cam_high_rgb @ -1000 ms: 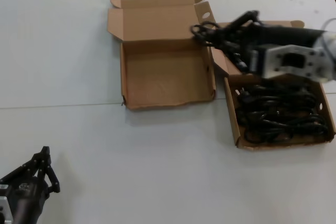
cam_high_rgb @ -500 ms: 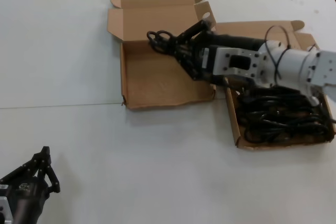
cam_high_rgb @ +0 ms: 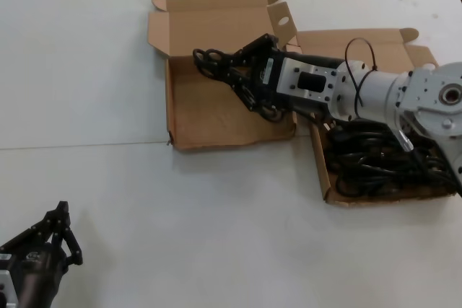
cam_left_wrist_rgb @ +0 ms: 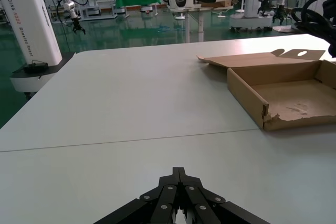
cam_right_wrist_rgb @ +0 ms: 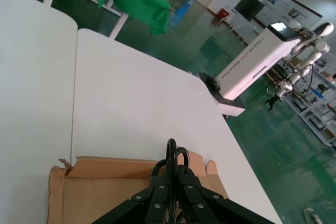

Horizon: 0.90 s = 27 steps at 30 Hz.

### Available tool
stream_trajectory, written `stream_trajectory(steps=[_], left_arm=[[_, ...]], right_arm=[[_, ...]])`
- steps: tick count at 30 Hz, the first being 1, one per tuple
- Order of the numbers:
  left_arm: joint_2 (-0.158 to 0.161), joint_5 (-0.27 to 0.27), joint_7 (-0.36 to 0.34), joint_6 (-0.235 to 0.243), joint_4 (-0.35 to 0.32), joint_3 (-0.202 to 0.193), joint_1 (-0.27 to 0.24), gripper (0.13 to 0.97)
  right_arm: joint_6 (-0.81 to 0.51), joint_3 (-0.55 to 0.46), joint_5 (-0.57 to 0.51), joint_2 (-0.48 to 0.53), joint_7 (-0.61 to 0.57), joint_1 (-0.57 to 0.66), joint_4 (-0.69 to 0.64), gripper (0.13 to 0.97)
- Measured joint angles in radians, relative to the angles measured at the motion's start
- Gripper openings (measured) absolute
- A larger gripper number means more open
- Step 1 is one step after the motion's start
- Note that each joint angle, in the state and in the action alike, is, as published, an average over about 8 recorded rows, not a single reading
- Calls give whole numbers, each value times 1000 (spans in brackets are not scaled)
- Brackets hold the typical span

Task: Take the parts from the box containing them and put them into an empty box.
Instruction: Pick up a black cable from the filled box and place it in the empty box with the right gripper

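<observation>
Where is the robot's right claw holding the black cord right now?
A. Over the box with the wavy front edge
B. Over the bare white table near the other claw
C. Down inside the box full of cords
A: in the head view the right gripper, shut on a black power cord, reaches over the empty box, away from the box containing them.
</observation>
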Motion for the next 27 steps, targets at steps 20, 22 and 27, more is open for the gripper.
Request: stream_trajectory(steps=[20, 22, 27], left_arm=[[0, 0, 0, 0, 0, 0, 0, 156], [0, 0, 0, 0, 0, 0, 0, 156], [0, 0, 0, 0, 0, 0, 0, 156]], right_arm=[[145, -240, 167, 79, 0, 74, -84, 168], [154, -254, 179, 84, 0, 77, -85, 168], [166, -273, 200, 92, 0, 80, -87, 193]])
